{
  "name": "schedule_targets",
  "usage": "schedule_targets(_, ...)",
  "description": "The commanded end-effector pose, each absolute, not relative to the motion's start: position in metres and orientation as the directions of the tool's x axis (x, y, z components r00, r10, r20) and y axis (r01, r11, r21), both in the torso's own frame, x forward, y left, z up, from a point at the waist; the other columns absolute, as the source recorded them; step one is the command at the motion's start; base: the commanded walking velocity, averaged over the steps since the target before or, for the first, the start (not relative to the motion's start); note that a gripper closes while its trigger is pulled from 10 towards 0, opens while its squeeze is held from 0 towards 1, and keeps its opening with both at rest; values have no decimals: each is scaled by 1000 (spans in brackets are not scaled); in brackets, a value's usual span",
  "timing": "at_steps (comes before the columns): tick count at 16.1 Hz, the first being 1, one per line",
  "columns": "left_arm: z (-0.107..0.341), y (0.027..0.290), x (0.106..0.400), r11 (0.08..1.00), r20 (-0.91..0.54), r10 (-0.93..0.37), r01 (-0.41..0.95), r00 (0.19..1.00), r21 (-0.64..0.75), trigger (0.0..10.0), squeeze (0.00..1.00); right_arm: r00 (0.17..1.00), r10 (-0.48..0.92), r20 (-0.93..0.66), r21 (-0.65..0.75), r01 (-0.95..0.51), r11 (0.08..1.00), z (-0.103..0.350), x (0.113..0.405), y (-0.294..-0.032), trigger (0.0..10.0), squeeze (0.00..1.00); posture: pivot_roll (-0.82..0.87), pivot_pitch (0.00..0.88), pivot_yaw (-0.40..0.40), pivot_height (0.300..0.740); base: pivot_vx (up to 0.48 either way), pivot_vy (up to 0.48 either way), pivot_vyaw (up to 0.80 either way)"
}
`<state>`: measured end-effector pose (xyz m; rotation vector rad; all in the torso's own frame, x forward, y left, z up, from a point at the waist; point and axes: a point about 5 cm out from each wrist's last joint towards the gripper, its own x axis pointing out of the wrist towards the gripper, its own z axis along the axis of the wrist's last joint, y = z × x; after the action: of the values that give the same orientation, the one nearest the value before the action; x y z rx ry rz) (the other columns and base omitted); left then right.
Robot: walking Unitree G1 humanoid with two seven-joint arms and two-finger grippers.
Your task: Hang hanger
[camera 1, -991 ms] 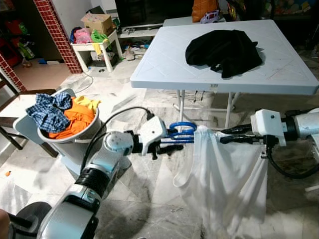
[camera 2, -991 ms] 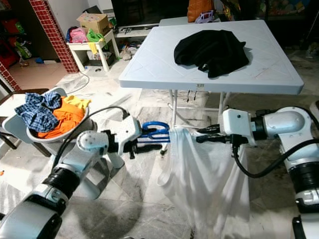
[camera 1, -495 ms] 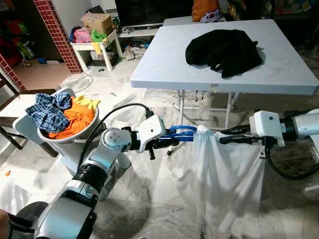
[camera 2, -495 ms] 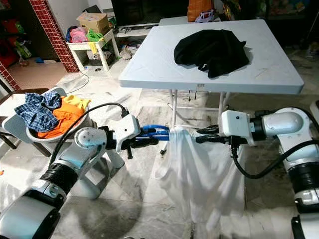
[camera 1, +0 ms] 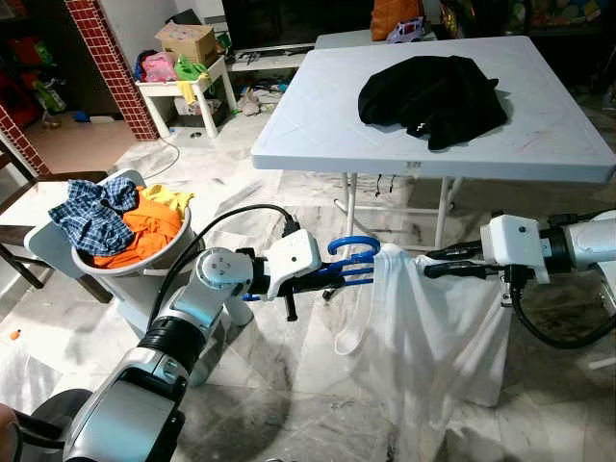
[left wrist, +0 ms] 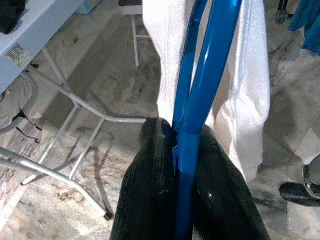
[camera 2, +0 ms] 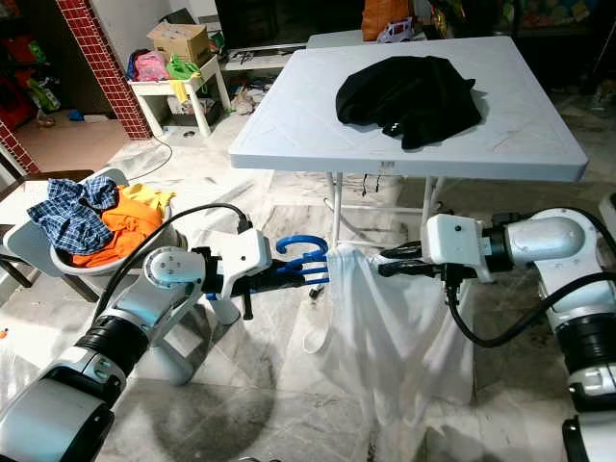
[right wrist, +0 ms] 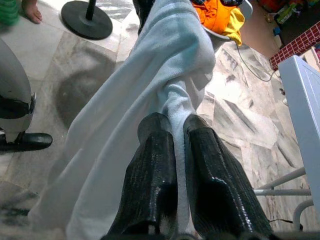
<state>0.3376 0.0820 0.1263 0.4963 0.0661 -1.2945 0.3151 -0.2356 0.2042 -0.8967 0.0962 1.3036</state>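
A blue plastic hanger is held level in front of me, its hook curving upward. My left gripper is shut on the hanger's blue bars. A white garment drapes from the hanger's far end down toward the marble floor. My right gripper is shut on the top edge of the white garment, just right of the hanger. The two grippers face each other below the front edge of the white folding table.
A black garment lies on the table. At my left stands a white laundry basket with orange and plaid clothes. A brick pillar, a small cluttered side table and a dark wooden chair are farther left.
The hanger has turned in my left gripper so its hook now points up. The white garment hangs in much the same place, still held by the right gripper.
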Motion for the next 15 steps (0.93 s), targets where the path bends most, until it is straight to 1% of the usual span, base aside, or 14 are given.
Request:
schedule_targets(1,130,97,344,241,-328,-880,919,342,313,0,0,315,795,-519,-549,-836,-27,214,318,-231,10000,0,-150,0,146,740,0,0,0)
schedule_targets(2,129,98,345,263,-317,-878,914,360,308,0,0,328,798,-506,-558,-830,-14,215,320,-231,10000,0,-153,0,143,740,0,0,0)
schedule_targets(4,129,99,346,277,-307,-877,911,370,307,0,0,361,795,-488,-581,-813,12,216,323,-230,10000,0,-153,0,141,740,0,0,0)
schedule_targets(5,129,100,346,289,-298,-876,908,379,303,0,0,360,789,-498,-547,-836,37,215,325,-231,10000,0,-152,0,140,740,0,0,0)
schedule_targets(6,129,101,346,296,-294,-875,906,384,303,0,0,378,771,-512,-515,-854,77,213,329,-232,10000,1000,-152,0,140,740,0,0,0)
schedule_targets(7,129,101,346,307,-283,-877,906,388,291,0,0,360,768,-530,-467,-880,90,211,330,-233,10000,1000,-152,0,140,740,0,0,0)
schedule_targets(9,127,103,346,362,-234,-875,894,424,265,0,0,394,759,-518,-473,-872,130,206,334,-228,10000,1000,-148,0,138,740,0,0,0)
schedule_targets(10,126,104,345,408,-195,-868,879,457,246,0,0,430,738,-520,-500,-854,146,203,338,-225,10000,1000,-147,0,137,740,0,0,0)
schedule_targets(11,125,105,344,423,-184,-863,873,470,244,0,0,443,733,-516,-509,-847,153,202,340,-224,10000,1000,-147,0,137,740,0,0,0)
schedule_targets(12,120,110,341,468,-157,-847,852,508,234,0,0,513,703,-493,-558,-806,197,203,349,-221,10000,1000,-145,0,139,740,0,0,0)
schedule_targets(13,117,114,339,499,-144,-831,835,537,233,0,0,563,675,-477,-594,-772,224,205,355,-220,10000,1000,-145,0,139,740,0,0,0)
schedule_targets(14,116,116,339,513,-140,-824,828,549,229,0,0,592,657,-468,-618,-750,235,206,357,-220,10000,1000,-143,0,140,740,0,0,0)
schedule_targets(15,111,123,336,543,-142,-805,812,576,215,0,0,684,596,-420,-663,-680,314,208,368,-220,10000,1000,-138,0,141,740,0,0,0)
